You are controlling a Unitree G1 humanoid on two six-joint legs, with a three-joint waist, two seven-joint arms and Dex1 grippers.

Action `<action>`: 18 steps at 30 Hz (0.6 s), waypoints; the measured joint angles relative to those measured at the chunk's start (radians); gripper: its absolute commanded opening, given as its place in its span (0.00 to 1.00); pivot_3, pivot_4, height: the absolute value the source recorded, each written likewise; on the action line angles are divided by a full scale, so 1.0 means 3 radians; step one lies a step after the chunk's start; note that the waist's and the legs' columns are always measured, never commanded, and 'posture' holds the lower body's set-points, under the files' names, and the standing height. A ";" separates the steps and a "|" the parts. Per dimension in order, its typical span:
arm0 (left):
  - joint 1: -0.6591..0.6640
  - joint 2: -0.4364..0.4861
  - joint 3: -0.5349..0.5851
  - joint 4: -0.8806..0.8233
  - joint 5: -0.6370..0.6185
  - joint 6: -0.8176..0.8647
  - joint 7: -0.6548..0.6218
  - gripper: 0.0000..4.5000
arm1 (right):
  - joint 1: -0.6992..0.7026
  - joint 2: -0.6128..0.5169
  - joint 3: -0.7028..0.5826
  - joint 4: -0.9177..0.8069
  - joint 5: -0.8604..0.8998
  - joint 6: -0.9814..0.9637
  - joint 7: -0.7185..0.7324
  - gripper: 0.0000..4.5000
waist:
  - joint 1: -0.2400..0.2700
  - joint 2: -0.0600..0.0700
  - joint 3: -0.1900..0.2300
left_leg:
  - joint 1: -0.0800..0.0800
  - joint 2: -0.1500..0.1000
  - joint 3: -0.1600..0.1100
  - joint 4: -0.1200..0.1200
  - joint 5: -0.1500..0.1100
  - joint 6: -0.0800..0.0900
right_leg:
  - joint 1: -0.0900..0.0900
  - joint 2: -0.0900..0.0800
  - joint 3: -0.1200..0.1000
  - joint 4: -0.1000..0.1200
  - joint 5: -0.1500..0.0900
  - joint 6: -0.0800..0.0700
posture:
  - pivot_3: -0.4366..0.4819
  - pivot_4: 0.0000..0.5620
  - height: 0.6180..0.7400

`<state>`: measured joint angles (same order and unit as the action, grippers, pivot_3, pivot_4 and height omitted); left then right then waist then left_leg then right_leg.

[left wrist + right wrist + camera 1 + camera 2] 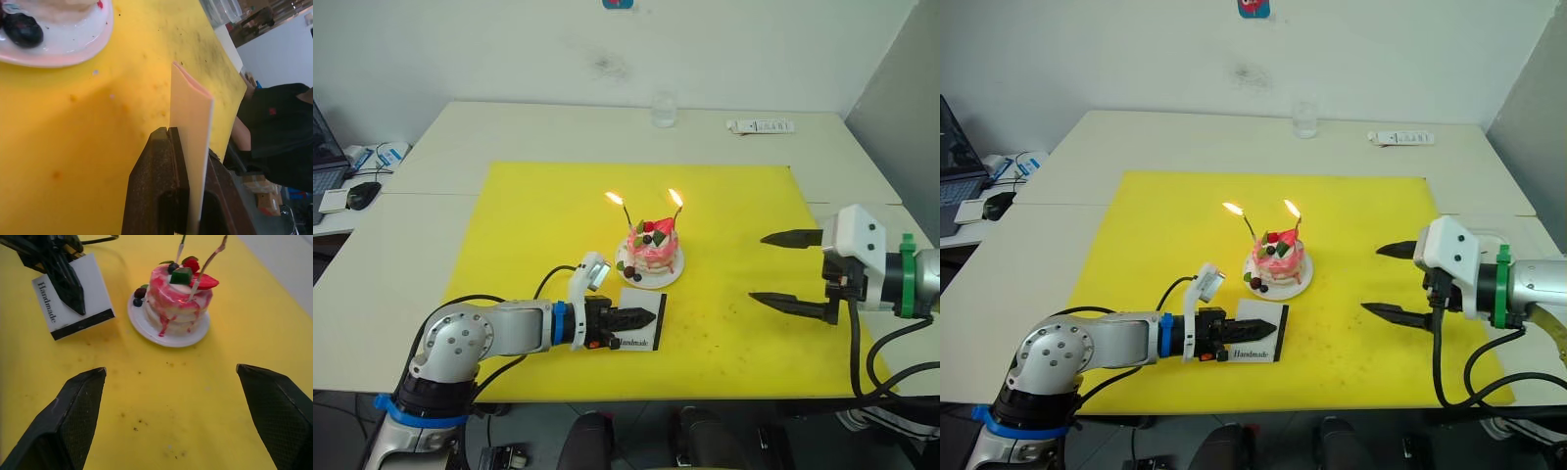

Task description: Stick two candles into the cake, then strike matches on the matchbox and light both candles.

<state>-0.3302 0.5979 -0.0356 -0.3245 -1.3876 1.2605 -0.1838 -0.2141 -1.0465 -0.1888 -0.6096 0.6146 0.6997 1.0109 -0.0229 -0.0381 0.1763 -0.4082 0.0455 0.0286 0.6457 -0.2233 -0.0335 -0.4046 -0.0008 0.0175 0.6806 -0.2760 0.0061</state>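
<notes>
Candles (625, 217) both stand in the cake (653, 247) and both carry a flame at the tip, so we read the lighting step as done. Cake sits on its white plate (674, 273) near the middle of the yellow mat (529, 215), with the candles leaning slightly apart, which keeps the two flames separate.

Our left gripper (628, 320) is closed on the matchbox (1260, 339), just in front of the cake, low over the mat; whether the box touches the mat, we cannot tell. In the left wrist view the fingers pinch the box's flat faces and it runs on past the tips. We judge that this grip braces the box and leaves the black striking strip along the far edge exposed toward the other arm.

Our right gripper (790, 268) is wide open and holds nothing. It hovers over the mat, off to the right of the cake and well apart from it, pointing toward it. In the right wrist view its two fingers (71, 417) frame bare mat with the cake and matchbox beyond. No match is between them, and we can't make out any matches lying on the mat.

Judgement: only tidy-up remains, meaning set the matchbox down and pull both arms clear. Main risk is sweeping an arm near the lit candles.
</notes>
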 measured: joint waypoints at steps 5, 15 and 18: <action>-0.0057 0.0022 0.0000 0.0014 0.0155 0.0065 -0.0003 0.53 | -0.0027 0.0000 0.0197 -0.0075 0.0037 0.0053 0.0003 1.00 | 0.0000 0.0000 0.0000 | -0.0001 0.0000 0.0000 0.0000 0.0000 0.0000 | -0.0001 0.0000 0.0000 0.0000 0.0000 0.0000 | 0.48 0.27 1.00; -0.0201 0.0299 0.0004 -0.0081 0.0306 0.0232 -0.0196 1.00 | -0.0116 0.0001 0.0310 -0.0090 0.0054 0.0088 -0.0030 1.00 | -0.0001 0.0000 0.0000 | -0.0001 -0.0001 0.0001 0.0000 0.0000 0.0000 | 0.0000 0.0000 0.0000 0.0000 0.0000 0.0000 | 0.48 0.27 1.00; -0.0227 0.0405 0.0014 -0.0088 0.0348 0.0245 -0.0309 1.00 | -0.0116 0.0000 0.0310 -0.0098 0.0053 0.0092 -0.0033 1.00 | -0.0001 0.0000 0.0000 | -0.0001 0.0000 0.0001 0.0000 0.0000 0.0000 | -0.0001 0.0000 0.0000 -0.0001 -0.0001 0.0000 | 0.48 0.27 1.00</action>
<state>-0.3984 0.7195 -0.0313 -0.3509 -1.2832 1.3340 -0.2763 -0.2489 -1.0464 -0.0958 -0.6390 0.6305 0.7274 1.0010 -0.0231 -0.0381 0.1764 -0.4084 0.0454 0.0290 0.6457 -0.2233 -0.0335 -0.4049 -0.0009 0.0174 0.6804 -0.2762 0.0061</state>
